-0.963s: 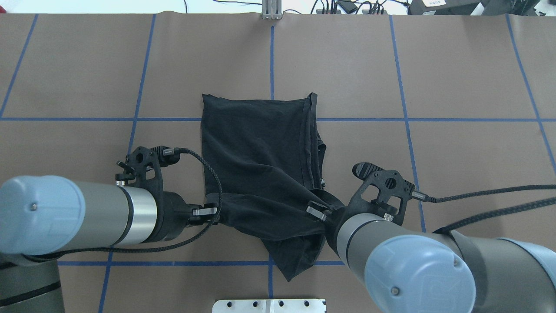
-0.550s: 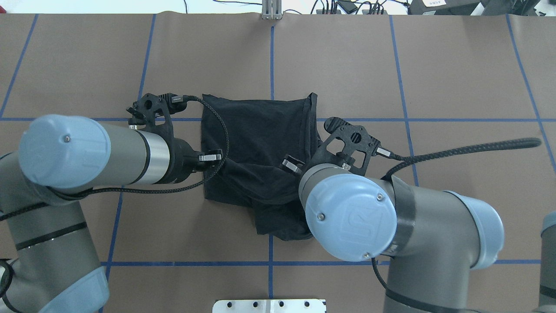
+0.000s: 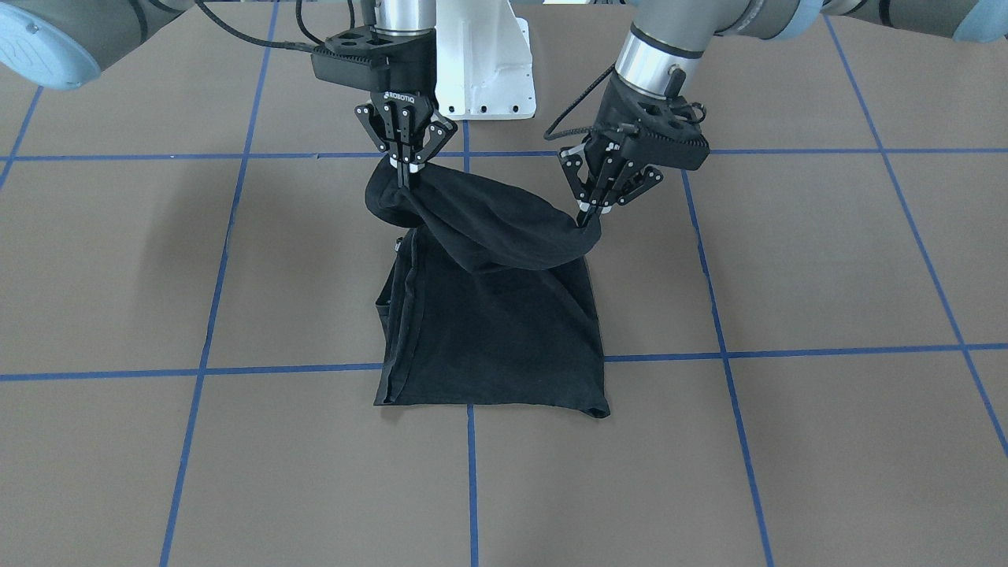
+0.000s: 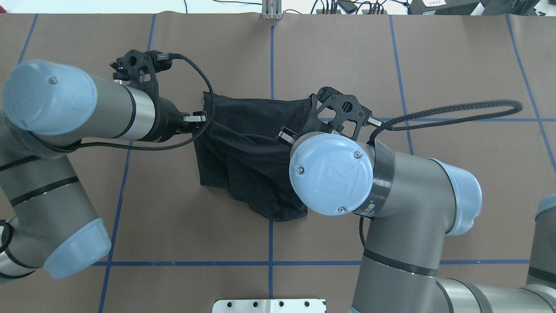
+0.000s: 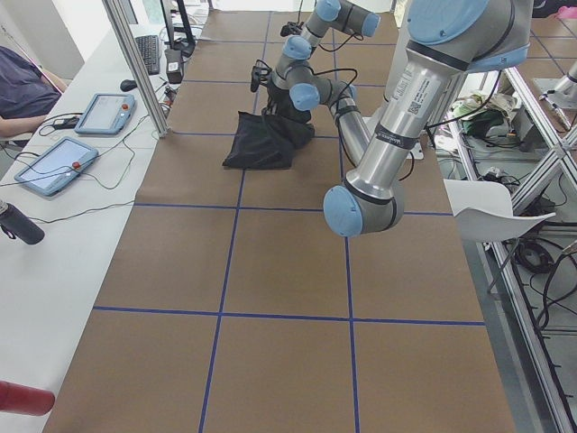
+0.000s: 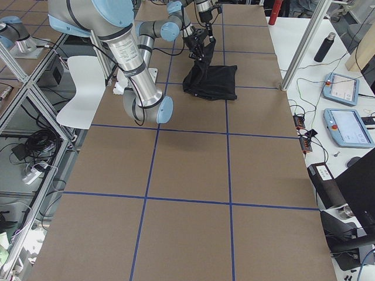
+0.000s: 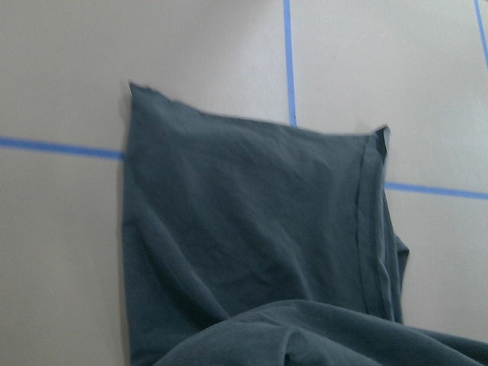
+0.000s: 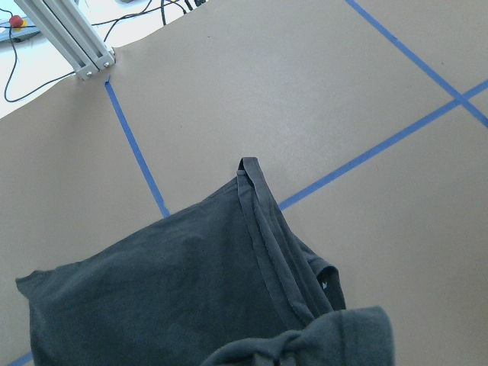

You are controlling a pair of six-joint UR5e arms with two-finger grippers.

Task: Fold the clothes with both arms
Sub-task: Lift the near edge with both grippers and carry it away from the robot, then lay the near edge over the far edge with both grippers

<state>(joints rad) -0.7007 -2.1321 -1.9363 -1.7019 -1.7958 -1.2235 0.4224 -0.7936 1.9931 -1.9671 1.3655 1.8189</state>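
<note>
Left pincer (image 3: 587,219) and right pincer (image 3: 407,179) are each clamped on a corner of the T-shirt (image 3: 488,331). Robot-side half is lifted; far half lies flat on the worktop (image 3: 787,441). Suggest carrying both corners level, hem taut, and matching the far edge before release.

The T-shirt (image 3: 488,339) is wrinkled matt black cloth on a smooth, matt brown table cover (image 3: 787,457).
</note>
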